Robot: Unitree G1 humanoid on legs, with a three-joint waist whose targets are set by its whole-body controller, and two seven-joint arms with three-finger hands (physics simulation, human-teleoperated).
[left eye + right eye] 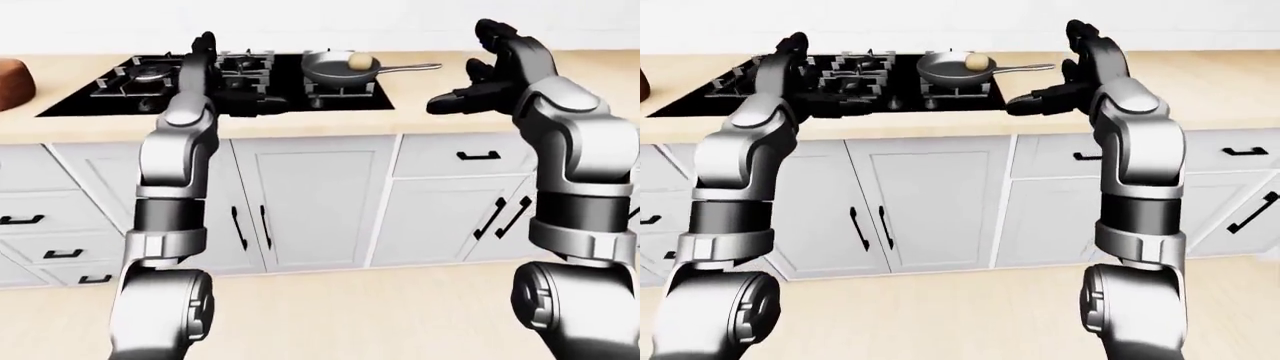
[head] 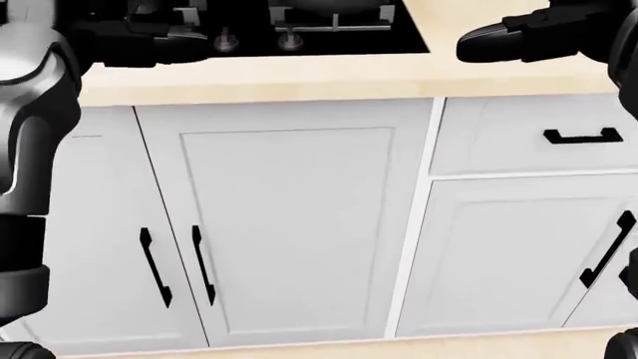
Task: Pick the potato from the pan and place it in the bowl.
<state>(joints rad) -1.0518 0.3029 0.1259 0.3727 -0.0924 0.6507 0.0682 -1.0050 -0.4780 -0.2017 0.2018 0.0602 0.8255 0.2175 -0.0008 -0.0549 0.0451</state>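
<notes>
A tan potato (image 1: 359,59) lies in a grey frying pan (image 1: 333,72) on the right burner of a black stove (image 1: 110,101); the pan's handle (image 1: 412,68) points right. My left hand (image 1: 255,99) hovers low over the stove's near edge, left of the pan, fingers extended and empty. My right hand (image 1: 442,102) is raised over the wooden counter right of the stove, below the handle, fingers pointing left, open and empty. Neither hand touches the pan. No bowl shows clearly in any view.
A brown rounded thing (image 1: 12,82) sits on the counter (image 1: 560,82) at the far left, cut by the view's edge. White cabinet doors and drawers (image 2: 289,224) with black handles stand below the counter. The floor (image 1: 360,315) is light wood.
</notes>
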